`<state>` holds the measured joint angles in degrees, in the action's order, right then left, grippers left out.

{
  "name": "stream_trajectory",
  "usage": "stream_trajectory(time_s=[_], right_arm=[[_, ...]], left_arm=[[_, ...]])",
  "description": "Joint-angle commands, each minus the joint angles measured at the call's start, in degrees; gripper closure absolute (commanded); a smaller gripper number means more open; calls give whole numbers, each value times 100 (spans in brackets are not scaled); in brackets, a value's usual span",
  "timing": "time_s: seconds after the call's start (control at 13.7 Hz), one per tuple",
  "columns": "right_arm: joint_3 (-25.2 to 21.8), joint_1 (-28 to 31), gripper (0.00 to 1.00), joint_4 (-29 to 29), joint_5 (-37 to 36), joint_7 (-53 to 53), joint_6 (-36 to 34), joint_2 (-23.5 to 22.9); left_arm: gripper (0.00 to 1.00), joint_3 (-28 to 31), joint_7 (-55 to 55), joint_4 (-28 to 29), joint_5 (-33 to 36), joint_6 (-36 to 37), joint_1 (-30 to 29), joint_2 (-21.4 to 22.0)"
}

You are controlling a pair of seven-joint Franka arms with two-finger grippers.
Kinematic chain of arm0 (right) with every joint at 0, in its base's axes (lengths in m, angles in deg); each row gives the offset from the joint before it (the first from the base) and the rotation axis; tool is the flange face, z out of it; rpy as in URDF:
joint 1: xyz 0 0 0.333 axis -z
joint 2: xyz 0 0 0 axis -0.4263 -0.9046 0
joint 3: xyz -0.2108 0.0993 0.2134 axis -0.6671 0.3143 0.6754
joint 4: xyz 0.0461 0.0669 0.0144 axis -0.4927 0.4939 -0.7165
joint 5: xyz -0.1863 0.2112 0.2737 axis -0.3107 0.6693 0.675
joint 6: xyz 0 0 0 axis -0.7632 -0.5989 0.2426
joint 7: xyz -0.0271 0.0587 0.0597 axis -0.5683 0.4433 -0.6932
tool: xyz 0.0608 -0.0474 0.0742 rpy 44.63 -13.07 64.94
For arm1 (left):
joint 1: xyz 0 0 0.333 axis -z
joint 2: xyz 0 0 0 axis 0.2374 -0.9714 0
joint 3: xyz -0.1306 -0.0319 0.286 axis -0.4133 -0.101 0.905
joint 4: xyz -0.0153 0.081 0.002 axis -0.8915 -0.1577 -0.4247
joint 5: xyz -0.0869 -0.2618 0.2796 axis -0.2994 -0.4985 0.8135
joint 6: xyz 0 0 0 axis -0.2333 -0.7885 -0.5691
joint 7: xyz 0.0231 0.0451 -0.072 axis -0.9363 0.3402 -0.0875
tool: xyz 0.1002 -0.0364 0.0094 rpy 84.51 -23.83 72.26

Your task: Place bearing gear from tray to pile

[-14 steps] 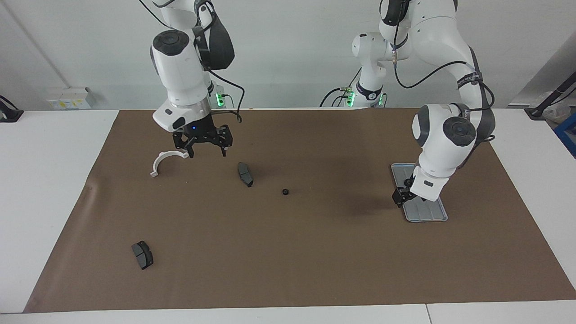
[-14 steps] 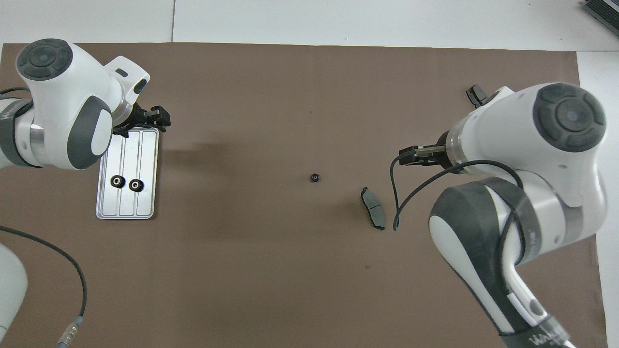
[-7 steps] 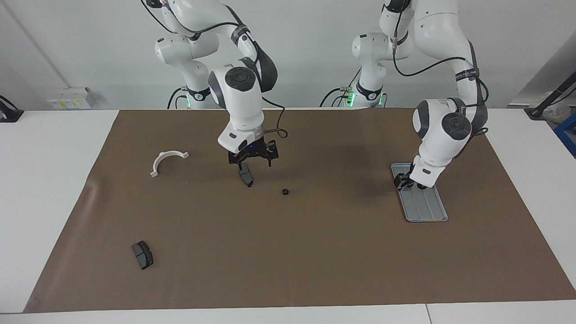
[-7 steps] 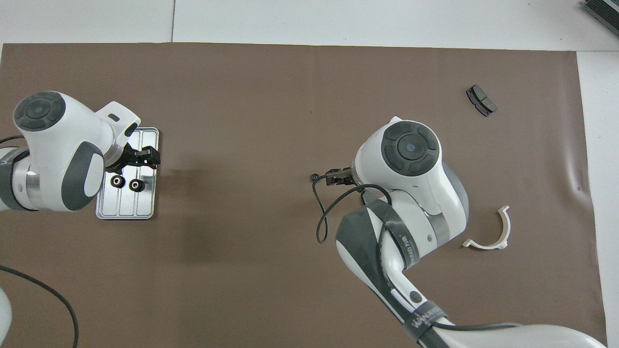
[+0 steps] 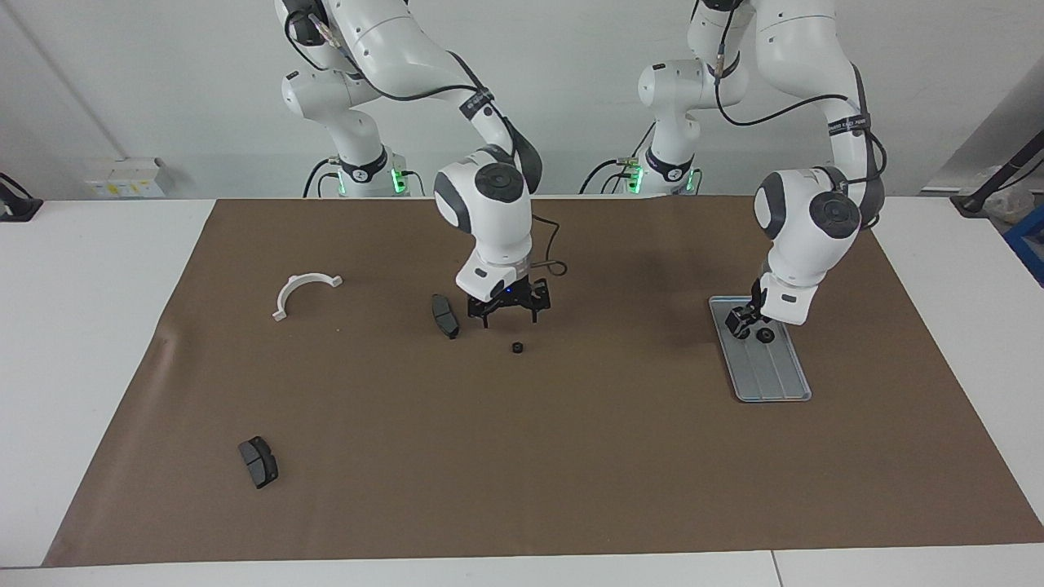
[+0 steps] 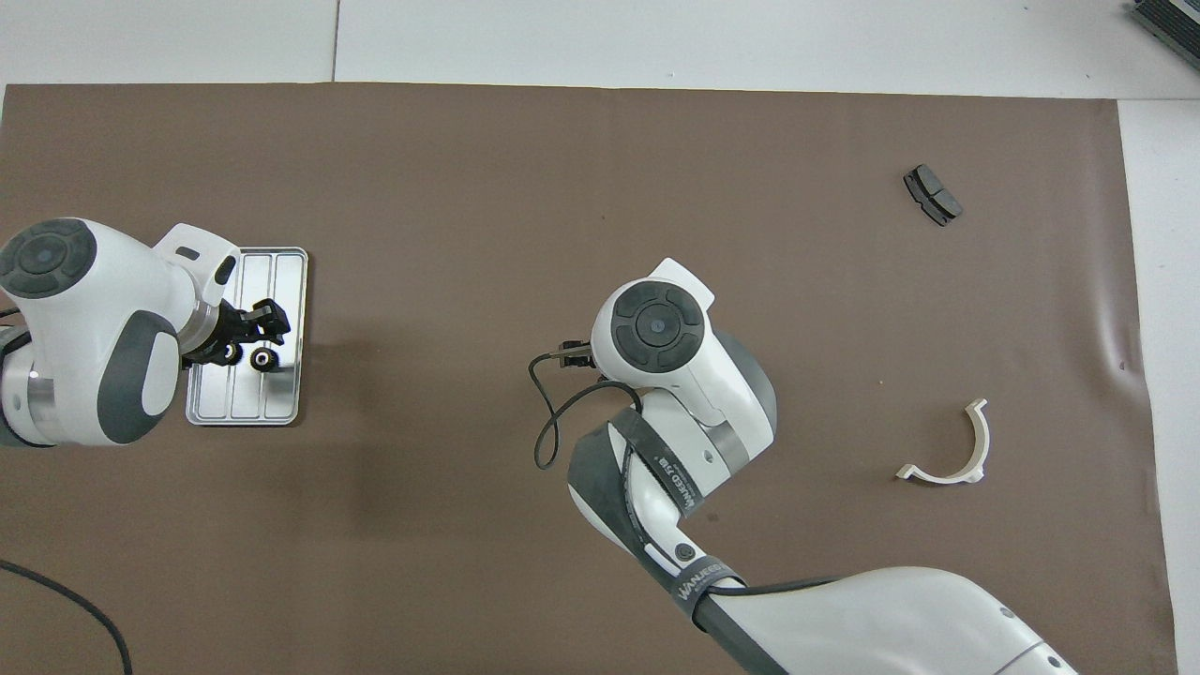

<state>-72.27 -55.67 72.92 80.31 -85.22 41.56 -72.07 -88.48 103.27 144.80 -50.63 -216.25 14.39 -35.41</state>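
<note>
The silver ridged tray [image 5: 771,379] lies toward the left arm's end of the table, also in the overhead view [image 6: 281,281]. Two black ring gears [image 6: 265,359] sit on it side by side; the second [image 6: 228,353] is partly covered by the left hand. One tray gear shows in the facing view [image 5: 765,334]. My left gripper [image 5: 745,321] hangs low over these gears [image 6: 255,323]. The pile is one lone black gear [image 5: 517,348] on the mat's middle. My right gripper [image 5: 510,316] is open and empty just above it, hiding it from overhead.
A white curved bracket [image 5: 302,292] lies toward the right arm's end [image 6: 947,450]. One dark wedge pad [image 5: 445,315] lies beside the right gripper. Another pad [image 5: 258,461] lies farther from the robots [image 6: 933,195]. A brown mat [image 5: 571,473] covers the table.
My right arm swung from over the bracket, past the pad, to over the lone gear. My left gripper moved along the tray toward the robots, to over the two gears.
</note>
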Motion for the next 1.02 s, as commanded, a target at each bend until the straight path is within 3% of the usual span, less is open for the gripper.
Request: stream_trajectory(time_s=[0.0,0.29,0.66,0.95], right_arm=[[0,12,0,-238,-218,-207,120,-286],[-8,-23,26,-229,-218,-425,286,-418],[-8,56,30,-133,-359,-506,498,-445],[-8,38,51,-19,-359,-523,585,-445]], left_arm=[[27,-10,132,637,-65,-673,-22,284],[28,-10,123,780,-74,-930,-30,302],[32,-10,123,999,-91,-1360,-127,293],[36,-10,123,1061,-91,-1554,-127,223]])
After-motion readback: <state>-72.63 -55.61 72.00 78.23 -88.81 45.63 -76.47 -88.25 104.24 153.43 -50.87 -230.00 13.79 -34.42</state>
